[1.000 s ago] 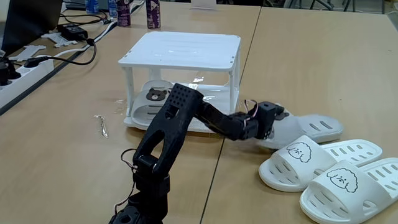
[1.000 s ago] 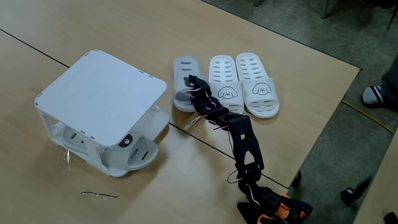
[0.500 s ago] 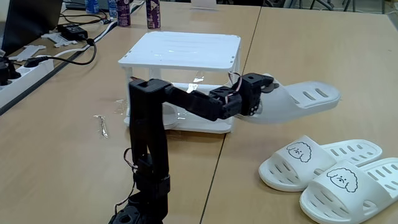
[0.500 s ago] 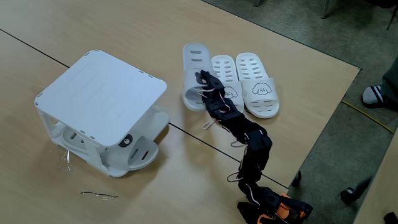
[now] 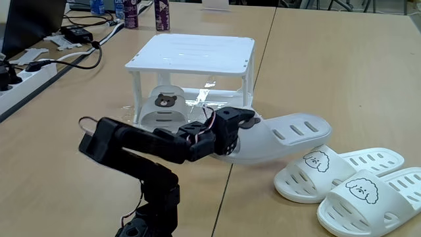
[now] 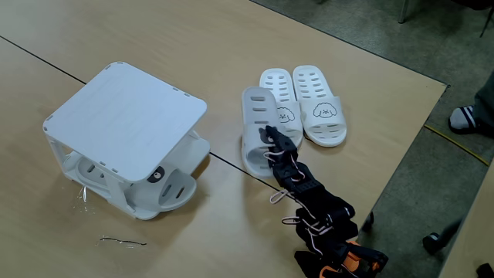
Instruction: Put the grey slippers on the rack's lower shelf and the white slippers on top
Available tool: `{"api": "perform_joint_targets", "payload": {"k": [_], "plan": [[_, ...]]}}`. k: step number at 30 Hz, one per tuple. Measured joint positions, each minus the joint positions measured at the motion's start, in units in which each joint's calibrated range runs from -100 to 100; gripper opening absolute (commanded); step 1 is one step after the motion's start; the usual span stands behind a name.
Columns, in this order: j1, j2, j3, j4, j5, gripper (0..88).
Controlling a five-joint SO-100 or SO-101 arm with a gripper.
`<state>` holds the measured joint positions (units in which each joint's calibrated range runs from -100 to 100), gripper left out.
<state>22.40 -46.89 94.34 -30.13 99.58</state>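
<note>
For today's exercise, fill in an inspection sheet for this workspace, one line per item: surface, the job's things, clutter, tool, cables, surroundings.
Surface: wooden table, seam lines between its panels.
Job's things: rack standing upright; one grey slipper already on the lower shelf; second grey slipper held beside the rack; white slippers side by side on the table, top tier bare.
Clutter: small wire piece left of the rack in a fixed view; bottles at the far edge.
Tool: gripper shut on the second grey slipper's strap end.
Cables: black cords and a power strip at far left; thin wires along the arm.
Surroundings: grey floor, a person's foot at right.
</note>
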Motion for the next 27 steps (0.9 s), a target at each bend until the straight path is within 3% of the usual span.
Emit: {"api": "perform_joint_targets", "payload": {"k": [11, 22, 27], "plan": [[-9.1, -2.1, 4.1, -0.5, 0.0, 0.7], [-8.9, 28.9, 4.0, -35.6, 0.0, 0.7], [-9.1, 35.9, 4.0, -43.1, 0.0, 0.7]]}}
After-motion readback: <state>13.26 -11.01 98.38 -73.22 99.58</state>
